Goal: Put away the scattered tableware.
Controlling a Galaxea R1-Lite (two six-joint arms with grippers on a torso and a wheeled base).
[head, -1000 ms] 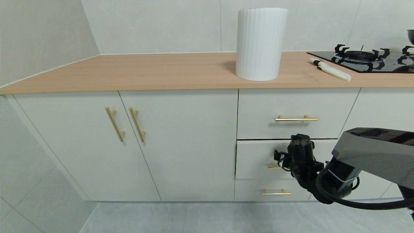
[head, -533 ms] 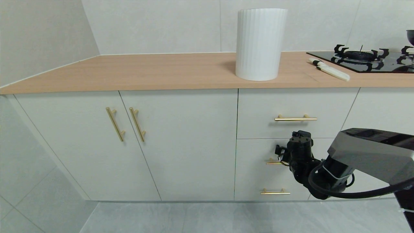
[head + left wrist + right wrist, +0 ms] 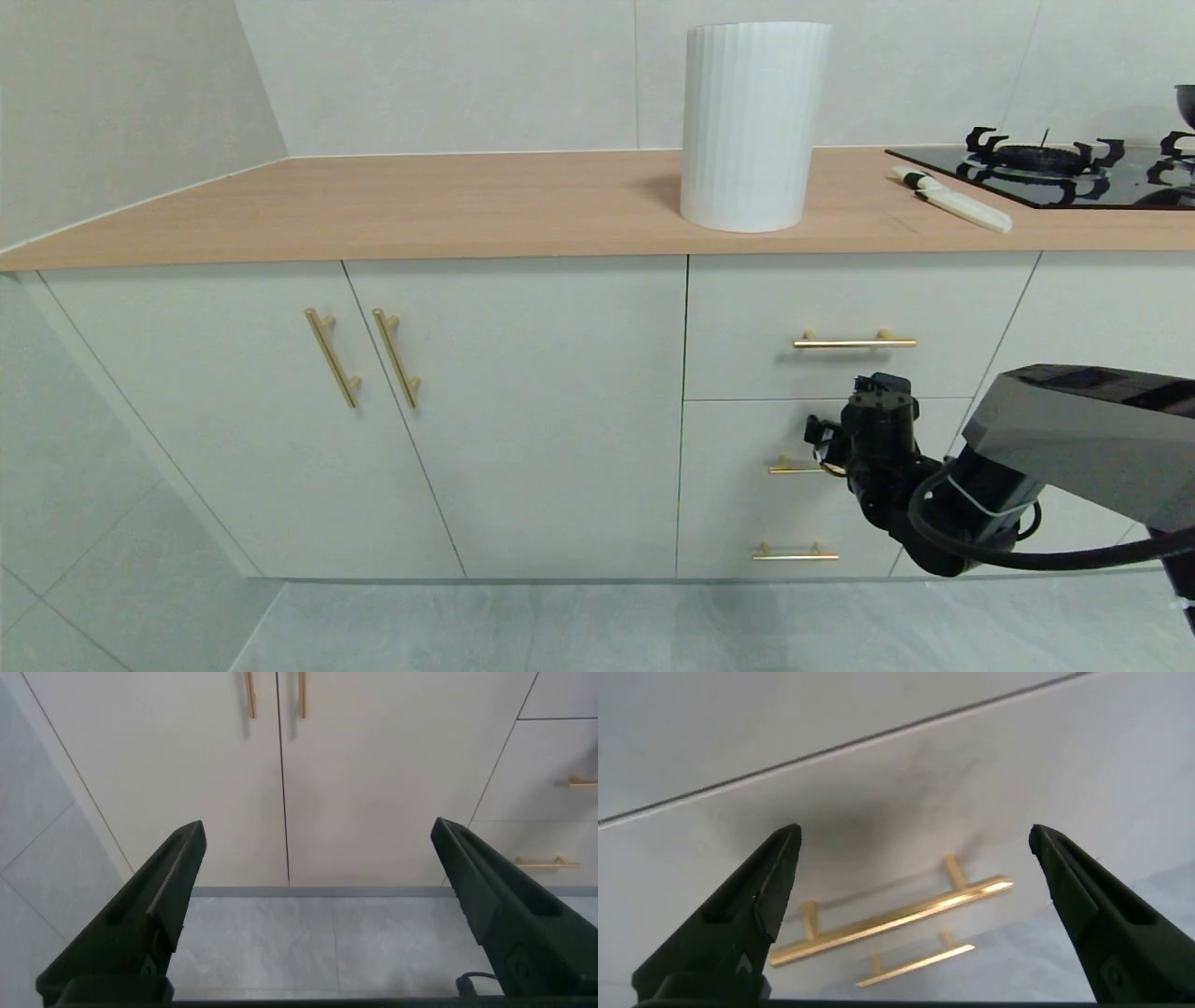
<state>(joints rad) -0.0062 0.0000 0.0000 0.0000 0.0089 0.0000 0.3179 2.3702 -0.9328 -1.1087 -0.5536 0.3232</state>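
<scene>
Middle drawer (image 3: 738,457) is shut now and my right gripper (image 3: 913,845) backs off its handle (image 3: 896,915), fingers spread, with the knife (image 3: 952,199) slantwise on the counter (image 3: 467,205) well above, nearest this arm.

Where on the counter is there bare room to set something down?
The long stretch of countertop between the left wall and the white cylinder is bare. Right of the cylinder it is crowded: a knife lies beside the hob.
</scene>
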